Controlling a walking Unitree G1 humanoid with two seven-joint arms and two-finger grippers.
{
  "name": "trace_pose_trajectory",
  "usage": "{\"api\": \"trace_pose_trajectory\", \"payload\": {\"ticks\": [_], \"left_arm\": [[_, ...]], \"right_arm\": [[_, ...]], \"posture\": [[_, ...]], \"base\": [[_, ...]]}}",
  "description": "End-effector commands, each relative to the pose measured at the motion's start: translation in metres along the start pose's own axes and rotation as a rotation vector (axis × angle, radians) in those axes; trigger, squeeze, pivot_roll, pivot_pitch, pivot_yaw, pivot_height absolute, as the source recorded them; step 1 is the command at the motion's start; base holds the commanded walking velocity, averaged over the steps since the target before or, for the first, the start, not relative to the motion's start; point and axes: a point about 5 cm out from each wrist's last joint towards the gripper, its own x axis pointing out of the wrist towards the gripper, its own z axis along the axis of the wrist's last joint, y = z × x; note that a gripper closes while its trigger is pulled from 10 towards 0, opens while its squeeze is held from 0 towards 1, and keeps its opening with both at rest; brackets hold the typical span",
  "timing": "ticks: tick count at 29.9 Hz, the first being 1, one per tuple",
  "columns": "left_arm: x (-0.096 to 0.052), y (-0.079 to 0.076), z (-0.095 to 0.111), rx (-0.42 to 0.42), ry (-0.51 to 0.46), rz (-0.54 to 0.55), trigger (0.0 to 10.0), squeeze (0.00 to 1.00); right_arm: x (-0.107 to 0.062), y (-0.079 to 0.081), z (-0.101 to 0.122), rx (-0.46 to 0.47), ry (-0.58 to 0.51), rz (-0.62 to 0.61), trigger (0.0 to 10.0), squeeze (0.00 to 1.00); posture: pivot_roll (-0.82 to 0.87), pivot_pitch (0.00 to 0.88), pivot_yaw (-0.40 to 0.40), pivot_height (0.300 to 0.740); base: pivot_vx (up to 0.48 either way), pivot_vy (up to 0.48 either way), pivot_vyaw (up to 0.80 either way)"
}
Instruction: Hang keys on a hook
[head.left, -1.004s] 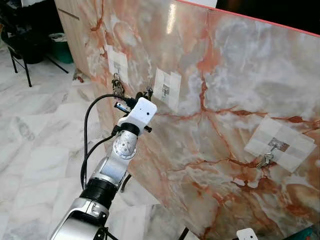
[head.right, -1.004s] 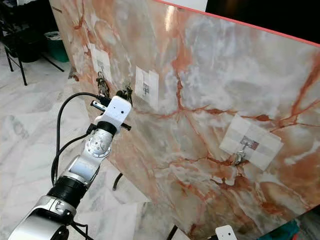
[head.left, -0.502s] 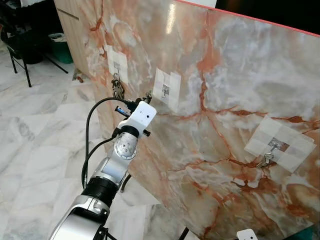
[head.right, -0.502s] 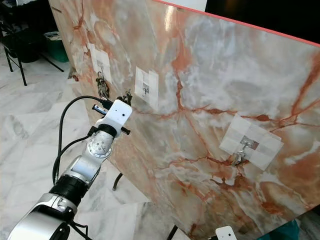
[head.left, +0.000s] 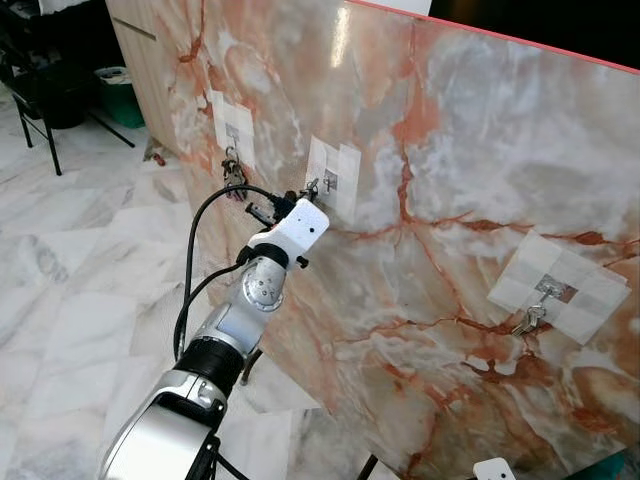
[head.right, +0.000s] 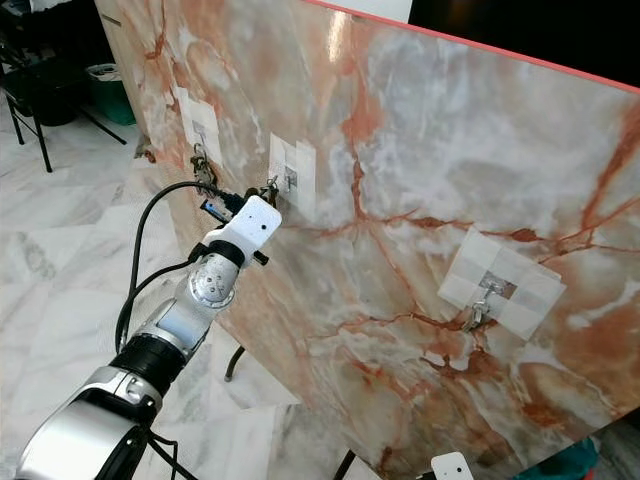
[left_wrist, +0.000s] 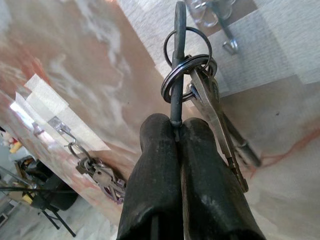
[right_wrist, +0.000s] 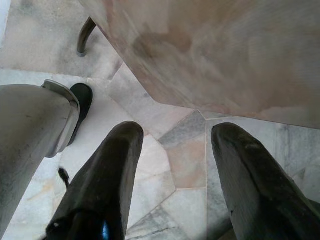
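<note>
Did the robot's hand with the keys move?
Yes. The left gripper with the keys moved right, closer to the middle hook on the board.

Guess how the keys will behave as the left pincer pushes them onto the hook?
Likely floppy: the keys dangle off loose rings, so they may swing. Probably light; the left pincer pinches one thin loop. Smooth metal could twist near the hook.

The board (head.left: 470, 200) looks like polished marble, pink and grey, glossy with a light reflection; the hooks (head.left: 541, 312) are shiny metal on pale matt tape patches (head.left: 335, 175); the keys (left_wrist: 212, 100) and their rings are smooth grey metal; the left gripper (left_wrist: 175, 125) has matt black, slightly rough rubber-like fingers (left_wrist: 155, 165); the floor (head.left: 70, 290) is smooth marble tile; the arm (head.left: 245, 300) shell is brushed silver metal with white plastic.
</note>
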Motion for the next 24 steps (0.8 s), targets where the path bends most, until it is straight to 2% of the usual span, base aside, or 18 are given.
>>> {"api": "trace_pose_trajectory", "payload": {"ticks": [1, 15, 24], "left_arm": [[0.004, 0.0, 0.007, 0.008, -0.031, 0.013, 10.0, 0.0], [0.009, 0.002, 0.015, 0.048, -0.063, 0.035, 10.0, 0.0], [0.014, -0.003, 0.025, 0.076, -0.101, 0.016, 10.0, 0.0]], "right_arm": [[-0.001, -0.003, -0.003, 0.012, 0.005, -0.01, 10.0, 0.0], [0.0, -0.002, -0.002, 0.011, 0.003, -0.007, 10.0, 0.0], [0.0, 0.002, 0.001, 0.019, -0.003, -0.004, 10.0, 0.0]], "posture": [[-0.07, 0.0, -0.082, 0.74], [-0.08, 0.0, -0.078, 0.74], [-0.09, 0.0, -0.063, 0.74]], "base": [[0.0, 0.0, 0.0], [0.0, 0.0, 0.0], [0.0, 0.0, 0.0]]}}
